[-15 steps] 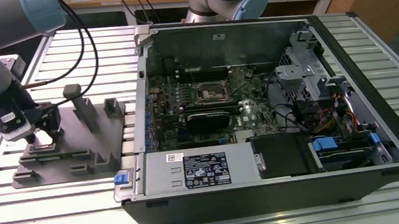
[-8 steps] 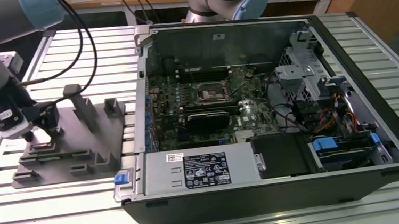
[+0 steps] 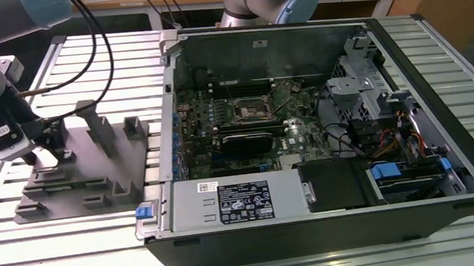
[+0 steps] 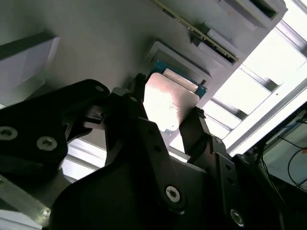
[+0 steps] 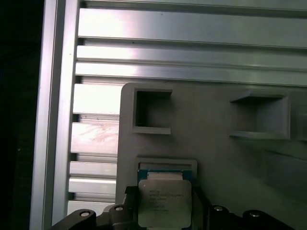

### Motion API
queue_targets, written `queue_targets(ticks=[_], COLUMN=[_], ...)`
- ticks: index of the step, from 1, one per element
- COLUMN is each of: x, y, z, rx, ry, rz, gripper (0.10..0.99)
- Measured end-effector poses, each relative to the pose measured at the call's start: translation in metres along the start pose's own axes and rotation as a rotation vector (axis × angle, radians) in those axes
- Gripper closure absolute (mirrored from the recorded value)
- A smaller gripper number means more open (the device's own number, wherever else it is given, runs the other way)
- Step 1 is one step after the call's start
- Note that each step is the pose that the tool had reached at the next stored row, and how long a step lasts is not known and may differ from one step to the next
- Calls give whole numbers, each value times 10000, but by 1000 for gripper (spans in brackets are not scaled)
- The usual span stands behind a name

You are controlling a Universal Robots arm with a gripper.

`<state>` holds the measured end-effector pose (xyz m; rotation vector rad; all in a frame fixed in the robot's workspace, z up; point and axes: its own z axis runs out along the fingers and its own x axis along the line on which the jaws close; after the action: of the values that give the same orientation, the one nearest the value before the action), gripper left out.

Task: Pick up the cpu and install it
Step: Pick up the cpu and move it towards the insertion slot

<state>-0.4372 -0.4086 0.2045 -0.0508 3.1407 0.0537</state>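
Pincer (image 4: pixel 167 101) closed on the cpu (image 4: pixel 172 98), one finger on each opposite edge, right at its nest in the grey fixture (image 3: pixel 108 171) on the desk (image 3: pixel 77 260). I judge this wants an even, edge-only grip, chip level, coming straight off the nest without scraping.

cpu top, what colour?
cpu: silvery metal top, best seen in the second wrist view.

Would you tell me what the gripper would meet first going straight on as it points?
Probably the grey fixture, directly ahead of the gripper, with the cpu already held between the fingers; the gap is unclear.
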Motion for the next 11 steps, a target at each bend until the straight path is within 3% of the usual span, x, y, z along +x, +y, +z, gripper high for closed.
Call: queue_targets(ticks=[11], x=[0], y=[8], z=[-247], rx=[-11], ry=[24], rz=[1], gripper=[545])
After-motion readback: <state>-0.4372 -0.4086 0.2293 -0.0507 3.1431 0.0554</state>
